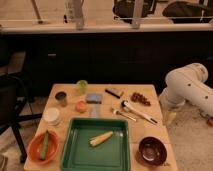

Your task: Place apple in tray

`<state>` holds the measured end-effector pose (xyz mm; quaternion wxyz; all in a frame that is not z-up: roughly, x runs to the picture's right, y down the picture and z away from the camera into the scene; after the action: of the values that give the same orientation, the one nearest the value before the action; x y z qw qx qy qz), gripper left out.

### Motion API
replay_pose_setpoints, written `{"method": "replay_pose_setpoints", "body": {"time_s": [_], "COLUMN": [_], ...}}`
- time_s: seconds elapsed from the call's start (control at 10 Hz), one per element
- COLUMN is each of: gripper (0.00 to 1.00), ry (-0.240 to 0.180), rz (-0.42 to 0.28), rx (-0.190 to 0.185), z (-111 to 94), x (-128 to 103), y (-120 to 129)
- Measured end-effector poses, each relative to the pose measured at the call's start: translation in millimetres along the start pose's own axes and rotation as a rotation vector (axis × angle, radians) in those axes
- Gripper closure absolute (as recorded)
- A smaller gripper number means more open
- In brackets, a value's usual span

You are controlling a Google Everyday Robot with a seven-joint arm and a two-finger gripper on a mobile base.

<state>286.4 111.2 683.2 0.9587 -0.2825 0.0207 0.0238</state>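
Camera view | gripper [170, 118] released, empty, 3 o'clock off table [108, 106] | apple [81, 106] unpicked, 11 o'clock of tray [68, 145]

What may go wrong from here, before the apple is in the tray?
The gripper hangs right of the table, far from the apple; reaching across may knock the brush or grapes. The sponge and dark cup sit near the apple, so it may bump them.
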Motion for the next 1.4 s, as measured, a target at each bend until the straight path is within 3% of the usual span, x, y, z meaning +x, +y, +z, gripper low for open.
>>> {"method": "replay_pose_setpoints", "body": {"time_s": [0.3, 0.4, 0.7, 0.8, 0.9, 1.1, 1.2, 1.4], "gripper": [0.2, 0.2, 0.2, 0.2, 0.2, 0.2, 0.2, 0.2], "ry": [-0.006, -0.037, -0.129, -0.154, -0.162, -0.163, -0.156, -0.153], "rz": [-0.009, -0.047, -0.318, -0.453, -0.544, -0.815, -0.906, -0.985], "rx": [0.006, 0.014, 0.011, 0.003, -0.003, -0.002, 0.006, 0.013], "z": [-0.4, -0.3, 0.4, 1.4, 2.8, 4.6, 4.7, 4.7], "x": [0.0, -4.0, -42.8, -67.5, -83.8, -133.5, -147.1, -159.3], "y": [-0.3, 0.8, 3.1, 4.2, 5.7, 13.0, 16.1, 19.6]}}
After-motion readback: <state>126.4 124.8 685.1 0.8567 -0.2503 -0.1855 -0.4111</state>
